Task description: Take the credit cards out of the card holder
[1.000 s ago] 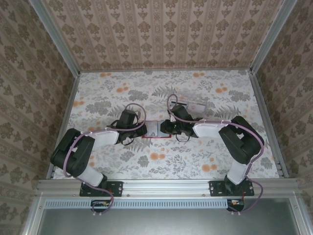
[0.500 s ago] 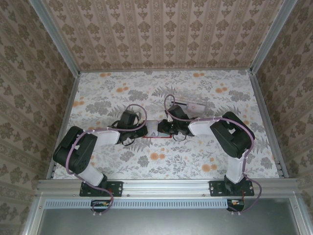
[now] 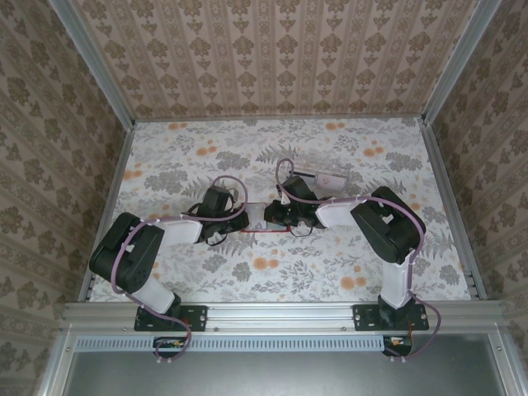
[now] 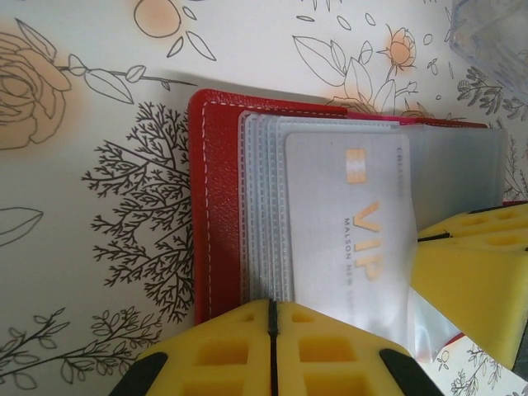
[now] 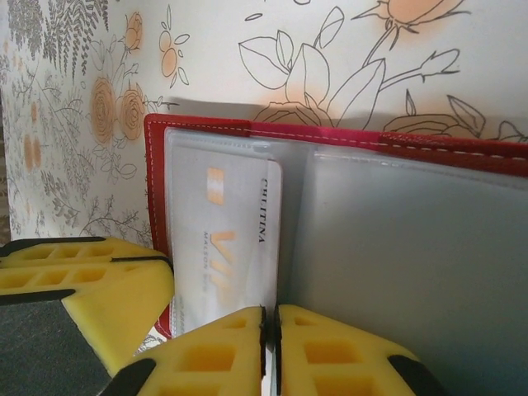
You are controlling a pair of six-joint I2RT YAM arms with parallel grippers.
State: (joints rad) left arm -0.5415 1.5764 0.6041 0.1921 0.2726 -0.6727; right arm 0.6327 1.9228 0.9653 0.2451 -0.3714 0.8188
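Note:
The red card holder (image 3: 261, 218) lies open mid-table between both grippers; its red cover (image 4: 216, 198) and clear pocket rows are visible. A whitish credit card (image 4: 346, 214) with gold VIP lettering sits in the top pocket. My left gripper (image 4: 271, 309) is shut, its tips pressed on the pocket rows' near edge. My right gripper (image 5: 270, 318) is closing on the long edge of the credit card (image 5: 227, 231), beside the holder's fold. Each wrist view also shows the other gripper's yellow fingers (image 4: 470, 280) (image 5: 82, 280) on the holder.
A clear oblong plastic piece (image 3: 323, 176) lies just beyond the right gripper; its corner (image 4: 495, 41) is visible in the left wrist view. Metal rails edge the floral table (image 3: 371, 148), with patterned walls on three sides.
The right arm has drawn in to the left, its elbow shifting over, and its jaws have closed further. The left arm and the holder have barely moved.

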